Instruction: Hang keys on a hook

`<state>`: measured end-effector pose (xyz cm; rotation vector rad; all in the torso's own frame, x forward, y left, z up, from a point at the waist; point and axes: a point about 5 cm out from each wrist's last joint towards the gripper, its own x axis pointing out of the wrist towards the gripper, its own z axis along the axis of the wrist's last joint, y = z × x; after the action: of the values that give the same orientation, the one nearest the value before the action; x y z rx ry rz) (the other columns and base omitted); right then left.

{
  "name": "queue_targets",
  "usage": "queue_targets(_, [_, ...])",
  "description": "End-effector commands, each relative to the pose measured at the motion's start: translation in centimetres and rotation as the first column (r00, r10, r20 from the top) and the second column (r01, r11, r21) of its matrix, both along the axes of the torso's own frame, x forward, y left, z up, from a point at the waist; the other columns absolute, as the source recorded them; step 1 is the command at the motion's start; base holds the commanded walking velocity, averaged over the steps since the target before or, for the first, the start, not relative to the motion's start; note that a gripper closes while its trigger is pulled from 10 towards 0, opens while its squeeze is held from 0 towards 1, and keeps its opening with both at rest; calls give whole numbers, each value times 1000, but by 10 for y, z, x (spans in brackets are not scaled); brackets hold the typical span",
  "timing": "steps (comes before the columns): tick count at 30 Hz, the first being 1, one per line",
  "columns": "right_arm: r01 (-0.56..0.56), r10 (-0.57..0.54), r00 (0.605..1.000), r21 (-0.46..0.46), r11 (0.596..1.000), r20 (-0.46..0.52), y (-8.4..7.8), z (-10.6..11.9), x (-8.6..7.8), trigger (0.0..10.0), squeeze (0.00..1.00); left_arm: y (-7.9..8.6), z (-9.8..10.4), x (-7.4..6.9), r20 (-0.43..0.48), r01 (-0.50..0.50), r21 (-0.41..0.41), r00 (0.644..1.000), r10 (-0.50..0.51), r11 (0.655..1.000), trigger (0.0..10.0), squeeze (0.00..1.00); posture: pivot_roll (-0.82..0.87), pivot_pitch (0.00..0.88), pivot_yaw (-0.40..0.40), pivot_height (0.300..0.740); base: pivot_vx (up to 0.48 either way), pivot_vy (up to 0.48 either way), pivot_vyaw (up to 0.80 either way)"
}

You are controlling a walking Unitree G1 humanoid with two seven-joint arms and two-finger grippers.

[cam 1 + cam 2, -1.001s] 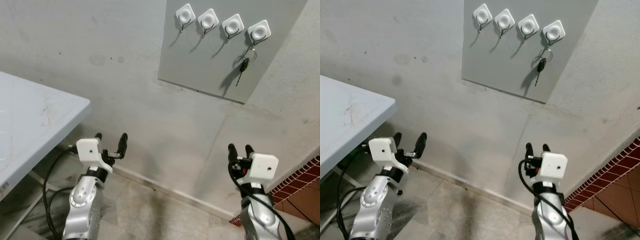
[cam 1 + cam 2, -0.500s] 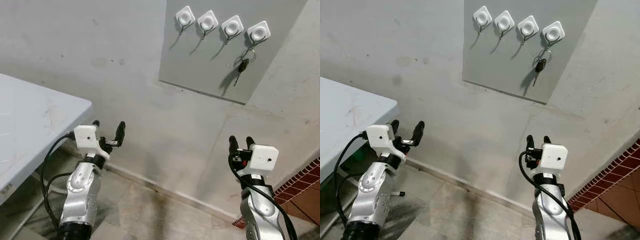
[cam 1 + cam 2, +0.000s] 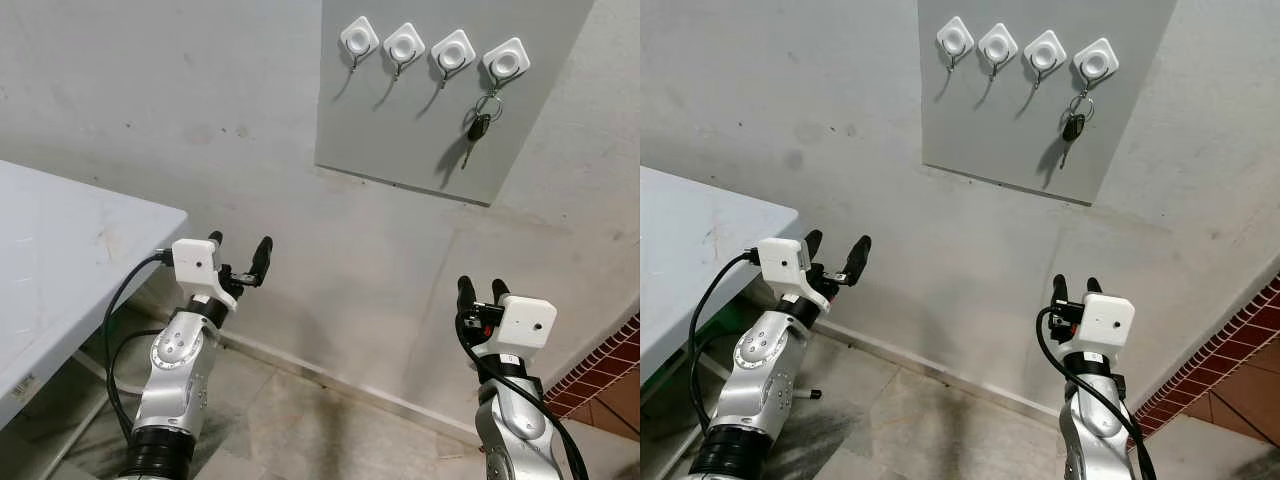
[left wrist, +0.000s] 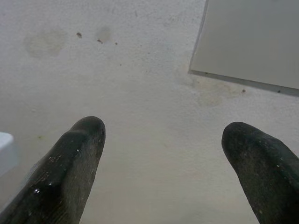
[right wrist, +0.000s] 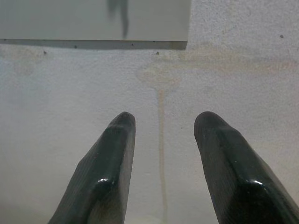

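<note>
Keys hang from rightmost hook on grey panel. Your left claw spread wide, right claw narrowly parted; both empty, low, well apart from keys: task judged complete.

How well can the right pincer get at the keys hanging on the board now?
Probably yes. The right pincer is open, holds nothing and points at the wall, low beneath the grey board. The keys hang from the rightmost hook, with nothing between; the arm would need to rise.
</note>
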<state>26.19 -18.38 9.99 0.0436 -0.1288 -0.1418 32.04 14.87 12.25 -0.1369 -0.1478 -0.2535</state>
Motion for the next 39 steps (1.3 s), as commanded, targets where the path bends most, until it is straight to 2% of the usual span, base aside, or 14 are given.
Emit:
queue_targets(1, [1, -1, 1000, 5, 1000, 1, 2, -1, 1, 10000, 0, 1, 0, 2, -13, 15, 15, 1000, -15, 1000, 10000, 0, -8, 23, 35, 740, 0, 0, 0])
queue_targets(6, [-8, 8, 1000, 9, 1000, 11, 6, 1, 4, 10000, 0, 3, 0, 4, -18, 13, 18, 1000, -13, 1000, 10000, 0, -14, 16, 51, 740, 0, 0, 0])
queue_targets(18, [-16, 15, 999, 9, 1000, 35, 13, 5, 8, 10000, 0, -9, 6, 18, -7, 45, -2, 999, -45, 999, 10000, 0, -55, 0, 63, 740, 0, 0, 0])
queue_targets(24, [-19, 18, 999, 21, 1000, 47, 18, 4, 12, 10000, 0, -13, 5, 21, -17, 70, -8, 997, -70, 998, 10000, 0, -67, 0, 111, 740, 0, 0, 0])
queue_targets(32, [-25, 24, 999, 15, 1000, 46, 21, -1, 12, 10000, 0, -15, 4, 21, -34, 125, 34, 992, -124, 992, 10000, 0, -49, 0, 173, 740, 0, 0, 0])
queue_targets(39, [-35, 34, 999, 28, 999, 35, 30, -7, 12, 10000, 0, -9, -6, 14, -63, 166, 66, 985, -162, 984, 10000, 0, -39, 0, 173, 740, 0, 0, 0])
